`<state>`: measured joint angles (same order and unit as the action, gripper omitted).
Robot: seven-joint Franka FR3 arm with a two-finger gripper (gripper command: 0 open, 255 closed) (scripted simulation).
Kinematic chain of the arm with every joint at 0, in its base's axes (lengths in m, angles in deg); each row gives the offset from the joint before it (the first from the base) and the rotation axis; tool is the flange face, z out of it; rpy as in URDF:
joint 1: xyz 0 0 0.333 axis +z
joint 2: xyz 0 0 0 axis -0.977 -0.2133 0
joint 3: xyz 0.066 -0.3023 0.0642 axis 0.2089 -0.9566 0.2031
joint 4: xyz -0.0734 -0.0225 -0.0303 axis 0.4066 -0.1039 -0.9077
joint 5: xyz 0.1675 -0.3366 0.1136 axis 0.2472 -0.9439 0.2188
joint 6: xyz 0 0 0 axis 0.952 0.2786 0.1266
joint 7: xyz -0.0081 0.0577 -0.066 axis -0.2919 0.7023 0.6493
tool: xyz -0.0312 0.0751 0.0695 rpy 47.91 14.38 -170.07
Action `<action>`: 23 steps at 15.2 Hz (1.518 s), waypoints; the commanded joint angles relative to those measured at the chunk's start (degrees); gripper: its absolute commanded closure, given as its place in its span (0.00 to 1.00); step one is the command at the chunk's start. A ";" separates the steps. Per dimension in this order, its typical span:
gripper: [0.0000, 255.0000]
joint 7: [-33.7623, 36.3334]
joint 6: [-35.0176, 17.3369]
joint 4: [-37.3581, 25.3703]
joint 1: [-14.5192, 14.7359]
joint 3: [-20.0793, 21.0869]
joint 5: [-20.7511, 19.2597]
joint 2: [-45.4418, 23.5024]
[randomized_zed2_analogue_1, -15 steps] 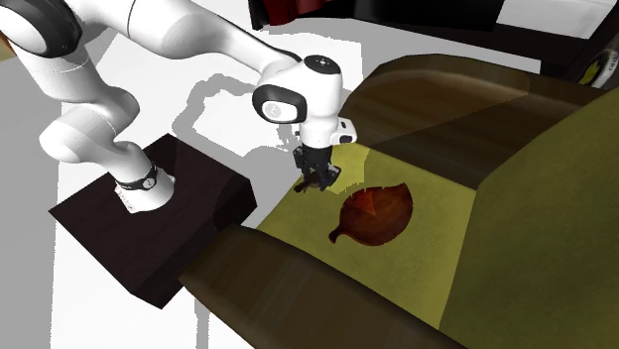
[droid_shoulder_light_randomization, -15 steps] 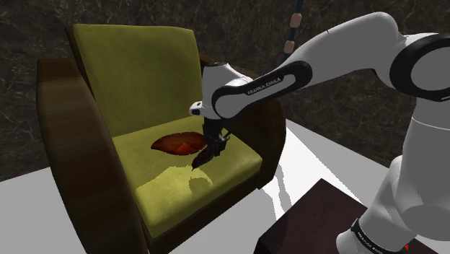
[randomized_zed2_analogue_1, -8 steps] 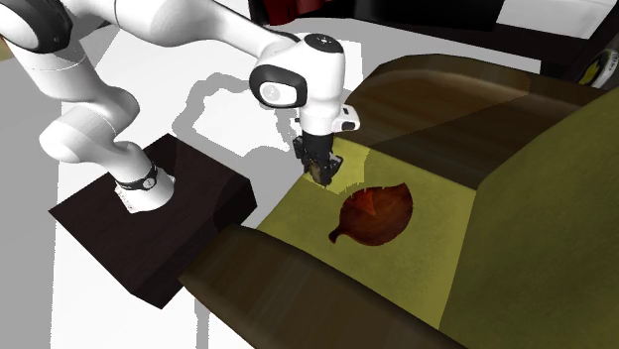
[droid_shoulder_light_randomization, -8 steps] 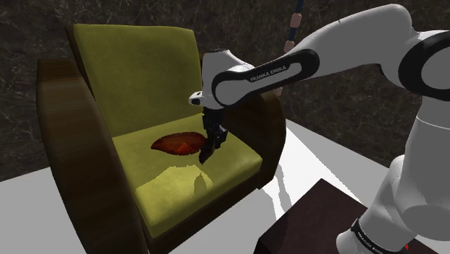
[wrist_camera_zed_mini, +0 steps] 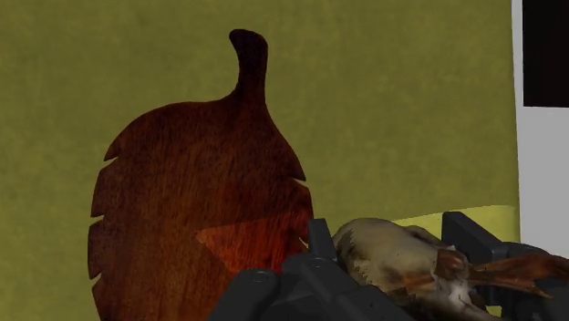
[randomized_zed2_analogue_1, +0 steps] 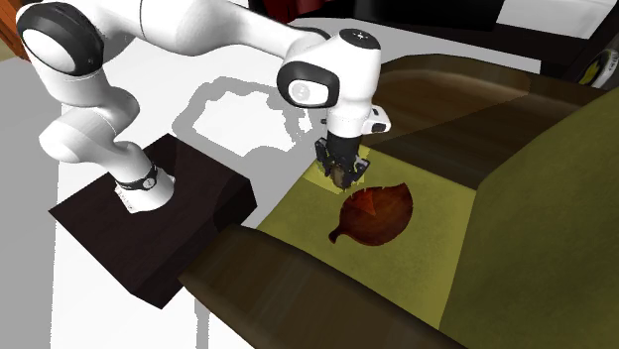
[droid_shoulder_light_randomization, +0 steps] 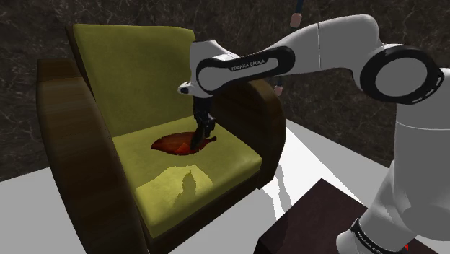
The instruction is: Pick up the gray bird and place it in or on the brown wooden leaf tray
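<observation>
Olive seat cushion (wrist_camera_zed_mini: 401, 109) lies well beneath my gripper (wrist_camera_zed_mini: 390, 274), whose fingers are clenched on the bird (wrist_camera_zed_mini: 378, 244); I judge it is carried raised to keep it clear of the tray. Just beyond, the brown leaf tray (wrist_camera_zed_mini: 182, 210) lies flat, stem pointing away, and I hang at its broad end. The wrist view makes out the grey-tan bird that the shoulder view renders as a dark lump, while that view adds the armchair's back (droid_shoulder_light_randomization: 137, 65) and the dark wall (droid_shoulder_light_randomization: 29, 43) behind.

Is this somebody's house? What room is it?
Probably a living room, though I can't be sure: there's a big olive-green armchair with dark brown arms, a leaf-shaped tray on its seat, and a dark marbled wall behind.
</observation>
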<state>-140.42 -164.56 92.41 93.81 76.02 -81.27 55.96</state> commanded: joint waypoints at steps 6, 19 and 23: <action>1.00 -2.22 14.38 -37.44 1.50 -1.24 -1.52 -22.98; 1.00 -2.28 9.36 -38.01 1.46 -1.54 -1.85 -28.57; 1.00 -2.14 7.40 -36.20 1.34 -1.52 -1.93 -28.73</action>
<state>-142.39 -157.11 56.69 94.82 74.24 -83.40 29.26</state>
